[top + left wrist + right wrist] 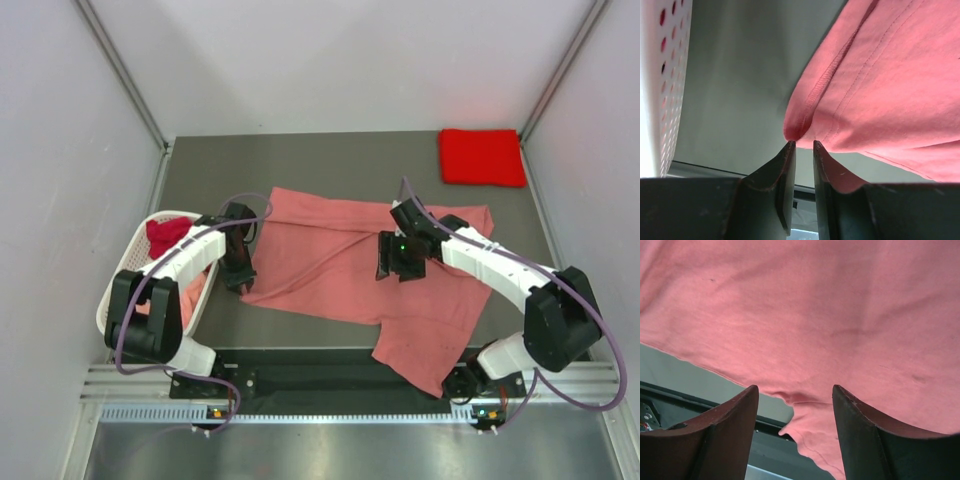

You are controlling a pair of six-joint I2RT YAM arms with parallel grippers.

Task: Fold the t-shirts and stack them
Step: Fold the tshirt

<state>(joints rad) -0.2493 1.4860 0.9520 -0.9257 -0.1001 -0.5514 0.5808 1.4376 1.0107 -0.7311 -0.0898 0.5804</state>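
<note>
A salmon pink t-shirt (335,262) lies spread and rumpled across the middle of the table. My left gripper (243,281) points down at its near left corner. In the left wrist view, the left gripper (804,143) has a narrow gap between its jaws. The hemmed corner of the shirt (880,85) sits just past the tips, with nothing between them. My right gripper (400,262) hovers open over the shirt's middle, its jaws wide above the cloth (805,315). A bright red t-shirt (482,157) lies folded at the back right.
A white slotted basket (128,252) stands at the left beside the left arm. It holds a dark crimson shirt (166,236) and a pale pink one (193,296). Its wall (665,75) shows close to the left gripper. The table's front rail (330,385) runs below the shirt.
</note>
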